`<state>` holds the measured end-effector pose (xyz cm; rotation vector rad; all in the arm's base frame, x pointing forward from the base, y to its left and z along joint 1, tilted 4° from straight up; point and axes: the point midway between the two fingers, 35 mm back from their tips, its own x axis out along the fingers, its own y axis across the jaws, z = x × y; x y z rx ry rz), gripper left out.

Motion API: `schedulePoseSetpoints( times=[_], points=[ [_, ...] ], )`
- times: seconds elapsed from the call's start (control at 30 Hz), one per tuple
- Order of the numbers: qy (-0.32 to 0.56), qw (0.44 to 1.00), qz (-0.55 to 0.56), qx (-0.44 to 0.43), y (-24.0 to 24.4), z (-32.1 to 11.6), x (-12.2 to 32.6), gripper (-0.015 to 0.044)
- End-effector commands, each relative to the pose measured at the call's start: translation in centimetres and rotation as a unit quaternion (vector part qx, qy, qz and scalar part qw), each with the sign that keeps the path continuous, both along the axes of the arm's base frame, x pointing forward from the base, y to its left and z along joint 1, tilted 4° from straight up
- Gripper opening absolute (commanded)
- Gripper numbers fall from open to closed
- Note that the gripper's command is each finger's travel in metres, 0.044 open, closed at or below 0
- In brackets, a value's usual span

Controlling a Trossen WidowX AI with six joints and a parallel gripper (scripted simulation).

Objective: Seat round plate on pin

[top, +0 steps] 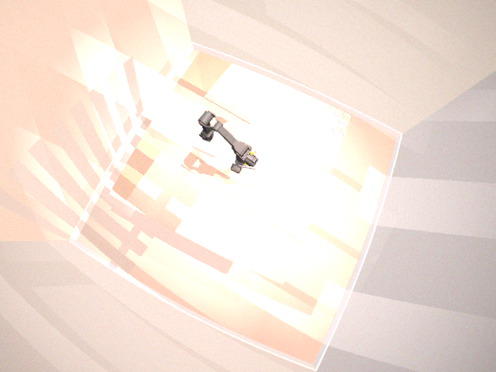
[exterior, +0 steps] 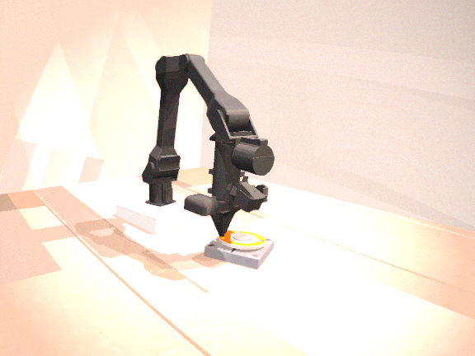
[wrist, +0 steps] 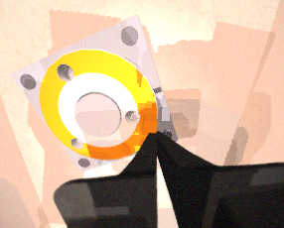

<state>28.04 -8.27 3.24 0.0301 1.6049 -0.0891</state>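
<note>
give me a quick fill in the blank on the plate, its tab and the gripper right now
The dark gripper has its fingers ____.
Its tip sits at the ____ tab of the round yellow plate.
The plate rests on a ____ grey base.

Missing words: shut; orange; square

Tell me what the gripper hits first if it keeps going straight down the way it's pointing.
Most likely the orange tab at the plate's rim: the shut gripper points down right at its edge. Depth is unclear; it may already touch, or slip past onto the base.

Plate [wrist: 96, 109] on base [wrist: 140, 47], tool [wrist: 157, 135] beside tab [wrist: 148, 118]
</note>
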Motion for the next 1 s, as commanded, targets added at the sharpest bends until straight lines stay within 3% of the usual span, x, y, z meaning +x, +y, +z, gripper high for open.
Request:
schedulePoseSetpoints(
  times=[0.0, 0.7, 0.97],
  points=[
    [-0.001, 1.0, 0.002, -0.002, -0.3, 0.0, 0.7, 0.0],
    [-0.002, 1.0, 0.002, -0.002, -0.5, 0.0, 2.0, 0.0],
    [-0.002, 1.0, 0.002, -0.002, -0.2, 4.3, 1.7, 0.0]
  ],
)
